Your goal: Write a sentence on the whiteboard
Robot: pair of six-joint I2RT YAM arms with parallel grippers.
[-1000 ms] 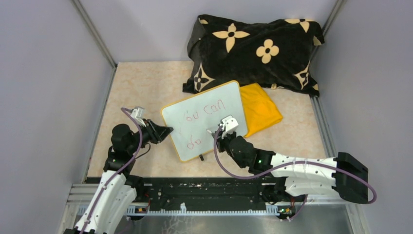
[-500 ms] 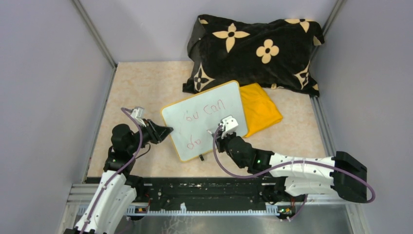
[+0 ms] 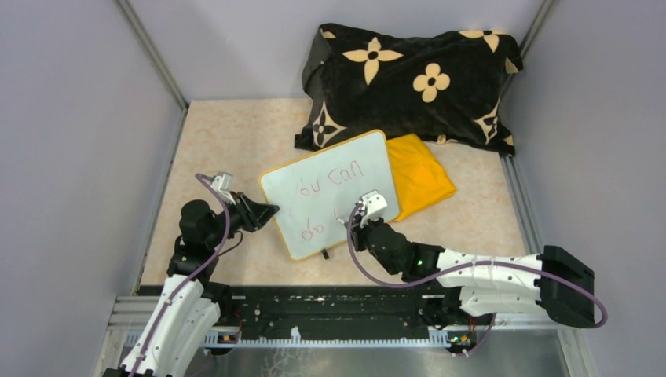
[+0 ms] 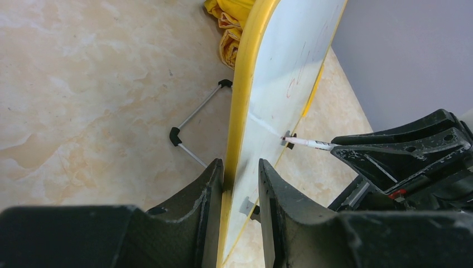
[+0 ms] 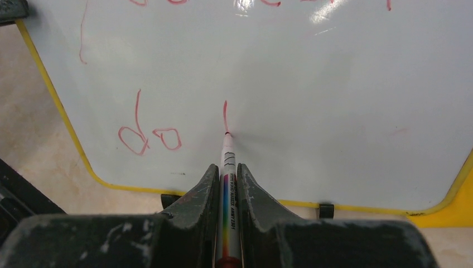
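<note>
Whiteboard (image 3: 330, 192) stands tilted at the middle of the surface (image 3: 228, 133), which lies open from 9 to 11 o'clock. The left end effector (image 4: 241, 170) is clenched on its 9 o'clock rim. Right end effector (image 5: 227, 173) grasps a marker (image 5: 227, 149), tip touching the board at 3 o'clock of "do" in the sentence (image 5: 148, 137), whose upper line is cut off.

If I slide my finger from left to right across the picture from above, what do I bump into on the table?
Left tool → whiteboard, whose edge it pinches → yellow cloth. The right tool and its marker sit over the whiteboard, so they get no place of their own.
</note>
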